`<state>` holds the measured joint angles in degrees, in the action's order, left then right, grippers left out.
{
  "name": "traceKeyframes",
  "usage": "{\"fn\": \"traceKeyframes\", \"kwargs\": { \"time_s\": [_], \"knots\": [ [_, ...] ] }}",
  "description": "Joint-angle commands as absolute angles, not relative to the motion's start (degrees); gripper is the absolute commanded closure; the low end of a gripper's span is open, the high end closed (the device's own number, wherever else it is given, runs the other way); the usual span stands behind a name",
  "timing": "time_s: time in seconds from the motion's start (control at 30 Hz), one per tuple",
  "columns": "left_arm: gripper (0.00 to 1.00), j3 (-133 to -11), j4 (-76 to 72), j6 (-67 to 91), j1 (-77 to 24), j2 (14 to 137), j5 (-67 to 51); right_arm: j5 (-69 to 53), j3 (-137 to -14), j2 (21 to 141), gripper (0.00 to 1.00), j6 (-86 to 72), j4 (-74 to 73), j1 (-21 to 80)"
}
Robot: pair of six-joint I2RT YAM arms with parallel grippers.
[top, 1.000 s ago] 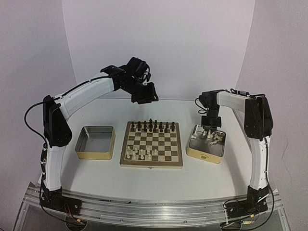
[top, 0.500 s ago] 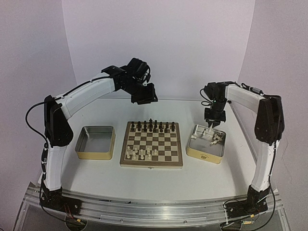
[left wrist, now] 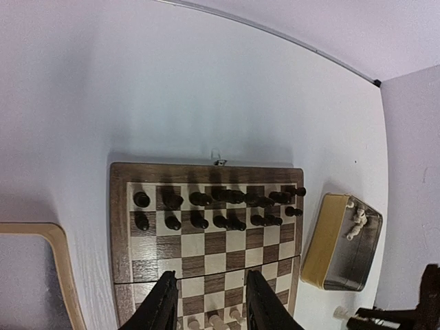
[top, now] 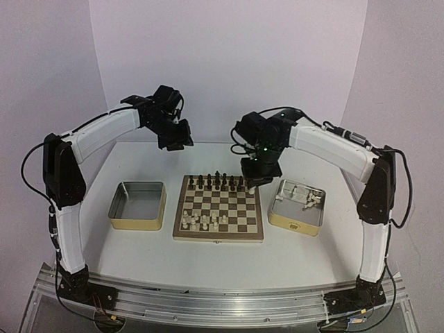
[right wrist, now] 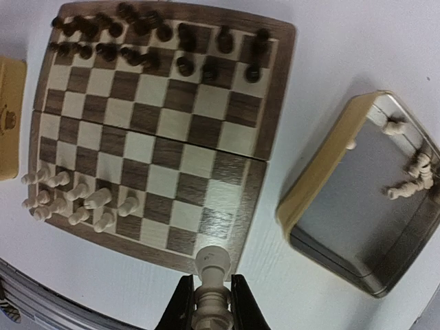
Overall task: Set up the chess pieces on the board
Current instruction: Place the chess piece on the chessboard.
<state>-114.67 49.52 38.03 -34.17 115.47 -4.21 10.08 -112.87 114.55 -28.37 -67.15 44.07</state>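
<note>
Chess pieces [top: 201, 220], cream-white figures: most stand by the near left corner of the checkered wooden board [top: 220, 208], a few lie in the yellow-sided metal tin [top: 295, 222] to its right, and one piece [right wrist: 212, 275], long axis along the fingers, is clenched in the right claw [top: 251, 182]. That claw hangs over the far right corner, so the vacant near-right squares lie nearward of it; the left claw [left wrist: 210, 306], released, hovers past the far left corner.
</note>
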Motion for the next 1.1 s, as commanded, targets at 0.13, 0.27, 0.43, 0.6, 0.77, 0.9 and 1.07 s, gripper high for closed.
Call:
{"fn": "traceKeyframes", "kwargs": {
  "time_s": [0.13,0.27,0.43,0.6,0.77,0.9,1.07],
  "knots": [
    [0.67,-111.2,48.6,38.7,-30.3,106.2,-3.1,8.3,-119.4,124.4,1.0,-30.1,-67.4,53.0],
    [0.67,-111.2,49.4,38.1,-30.0,105.7,-2.9,7.8,-119.4,126.5,1.0,-29.9,-65.9,55.3],
    [0.67,-111.3,49.9,37.5,-29.9,105.7,-3.7,7.6,-119.8,128.6,1.0,-30.1,-64.4,56.3],
    [0.67,-111.6,50.1,37.0,-29.9,105.8,-3.9,7.2,-120.8,130.7,1.0,-30.2,-64.2,57.0],
    [0.67,-111.7,50.1,36.8,-29.9,105.8,-4.0,8.6,-121.4,132.0,1.0,-29.8,-64.0,57.1],
    [0.67,-111.7,50.0,36.9,-29.9,105.8,-4.1,9.2,-121.2,132.3,1.0,-29.6,-63.6,57.1],
    [0.67,-111.9,49.8,37.0,-29.9,106.2,-4.2,9.3,-120.9,132.9,1.0,-29.2,-63.2,57.1]
  ]
}}
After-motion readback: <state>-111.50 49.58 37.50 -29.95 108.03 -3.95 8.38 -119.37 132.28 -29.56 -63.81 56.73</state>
